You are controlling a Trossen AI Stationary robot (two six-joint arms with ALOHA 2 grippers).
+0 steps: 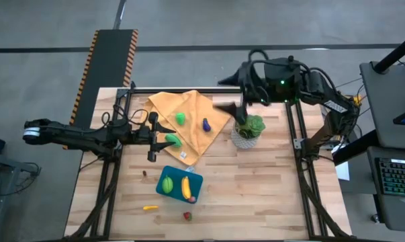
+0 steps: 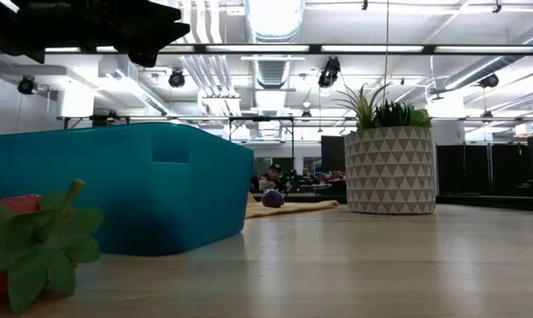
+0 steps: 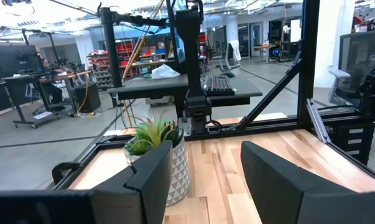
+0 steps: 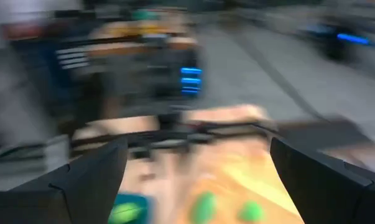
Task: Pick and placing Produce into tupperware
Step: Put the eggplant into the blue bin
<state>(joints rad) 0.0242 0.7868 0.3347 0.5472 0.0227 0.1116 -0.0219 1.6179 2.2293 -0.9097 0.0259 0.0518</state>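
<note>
The teal tupperware (image 1: 178,184) stands on the wooden table near its front and holds a green piece (image 1: 167,183) and the yellow banana (image 1: 186,188). On the orange cloth (image 1: 189,107) lie two green pieces (image 1: 181,118) (image 1: 172,140) and the purple eggplant (image 1: 206,124). An orange-yellow piece (image 1: 150,208) and a red piece (image 1: 187,216) lie on the bare wood. My left gripper (image 1: 155,138) is open and level above the cloth's left edge, with nothing between its fingers (image 3: 153,180). My right gripper (image 1: 228,94) is open, raised high over the far side.
A leafy plant in a grey patterned pot (image 1: 248,131) stands right of the cloth, close under my right gripper. A small dark piece (image 1: 145,173) lies left of the tupperware. Black frame rails (image 1: 303,175) run along both table sides. Bare wood lies at the right front.
</note>
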